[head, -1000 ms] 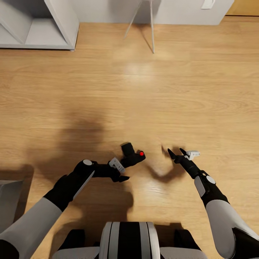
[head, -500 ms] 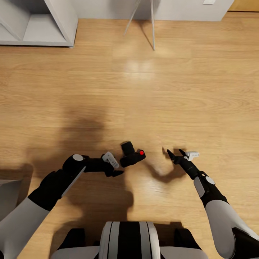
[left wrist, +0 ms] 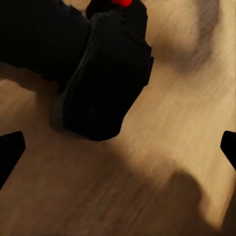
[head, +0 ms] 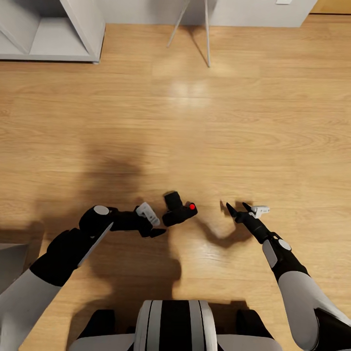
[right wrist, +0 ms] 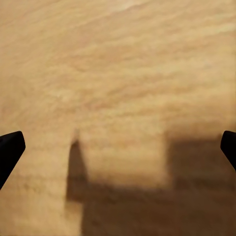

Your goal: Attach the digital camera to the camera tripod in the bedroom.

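On the light wood floor [head: 273,122] of a simulated bedroom, the left gripper [head: 157,225] hangs low with its fingers spread wide and nothing between them, just beside the digital camera [head: 177,211], which lies on the boards apart from both arms. The right gripper [head: 238,209], also spread and empty, hovers near the camera's other side. By the look of it the camera is not yet picked up; the next move calls for bringing the left fingers around the chunky matte-black body with its red button [head: 192,206] and closing on it. Farther off stand two thin pale splayed legs [head: 206,34], a grey shelf unit [head: 73,34] and the pale wall [head: 253,12].
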